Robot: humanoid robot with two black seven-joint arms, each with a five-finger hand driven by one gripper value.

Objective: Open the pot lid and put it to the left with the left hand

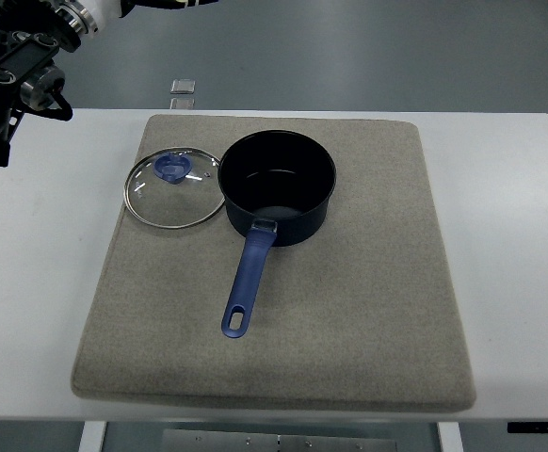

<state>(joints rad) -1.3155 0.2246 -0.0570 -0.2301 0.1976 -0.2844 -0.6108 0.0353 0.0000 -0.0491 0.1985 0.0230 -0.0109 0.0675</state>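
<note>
Lid's off! The glass lid (175,189) with its blue knob (171,169) lies flat on the grey mat (349,311), just left of the dark blue saucepan (277,186), rims about touching. Saucepan handle (247,286) points toward the near edge. Left hand (15,80) hovers at the top-left corner over the white bench (39,282), holding nothing; finger spread, cannot tell.

Left hand (10,89): black, angular links with silver-grey cylindrical joints and a black cable loop; its wrist is a white and silver ringed cylinder on a dark forearm.
</note>
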